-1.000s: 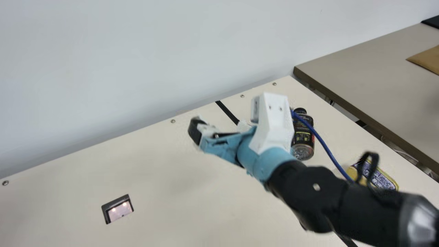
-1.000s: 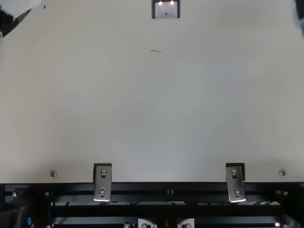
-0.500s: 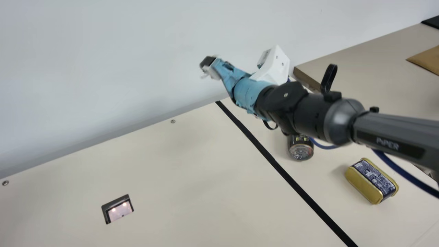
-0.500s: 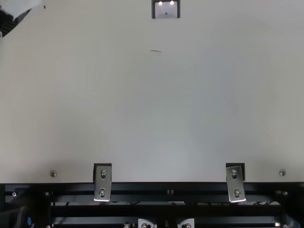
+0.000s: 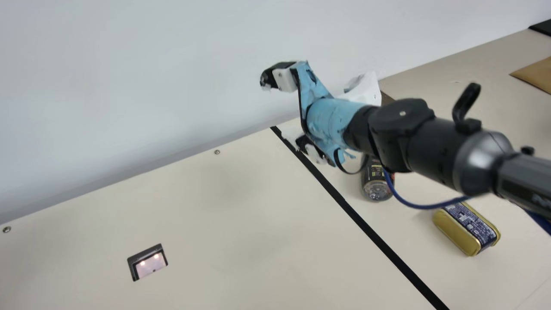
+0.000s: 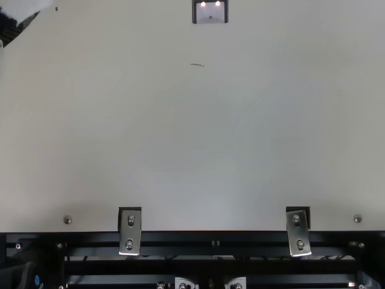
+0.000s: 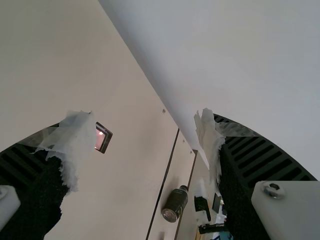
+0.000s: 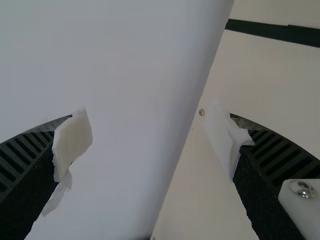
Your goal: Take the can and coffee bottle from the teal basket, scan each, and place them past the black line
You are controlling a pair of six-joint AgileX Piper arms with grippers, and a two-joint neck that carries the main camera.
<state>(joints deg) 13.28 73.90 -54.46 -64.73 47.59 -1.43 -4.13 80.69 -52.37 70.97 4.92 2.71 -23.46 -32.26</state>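
At top view's upper left, left hand (image 6: 13, 29), spread wide. Past the black line (image 5: 361, 223): can (image 5: 467, 228) on tabletop (image 5: 206, 241); farther, bottle (image 5: 375, 185) on its side. Right hand (image 5: 277, 110) raised, spread wide, arm slanting across bottle.

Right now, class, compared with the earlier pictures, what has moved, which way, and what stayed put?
The right gripper has risen in the main view, its arm then shifting toward that view's right. The bottle and can stayed past the black line; the scanner stayed too.
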